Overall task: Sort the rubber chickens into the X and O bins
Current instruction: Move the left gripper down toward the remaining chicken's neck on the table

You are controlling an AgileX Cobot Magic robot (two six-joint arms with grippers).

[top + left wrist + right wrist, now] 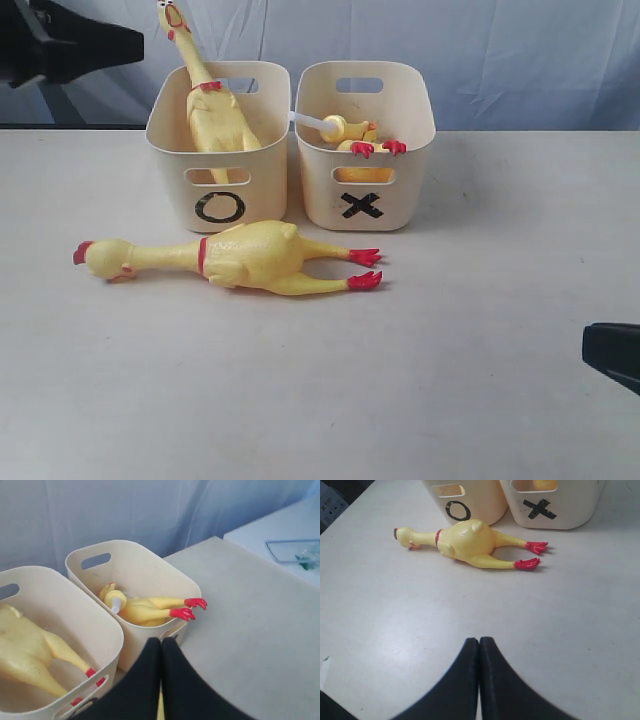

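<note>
A long yellow rubber chicken [240, 258] [467, 542] lies on its side on the table in front of the bins, head to the left, red feet to the right. Another long chicken [215, 115] [27, 652] stands in the O bin [262, 190] [107, 625] [485, 505], its head poking above the rim. A shorter chicken [350, 130] [145, 609] lies in the X bin [320, 190] [185, 582] [572, 510], red feet over the front rim. No fourth chicken shows. My left gripper [136, 42] [161, 641] hovers shut and empty, high up beside the bins. My right gripper [590, 345] [479, 641] is shut and empty, well above the table's front right.
A pale blue cloth hangs behind the table. A clear tray [295, 550] lies on another surface beyond the table's edge in the left wrist view. Bare tabletop [330, 390] stretches between the lying chicken and my right gripper.
</note>
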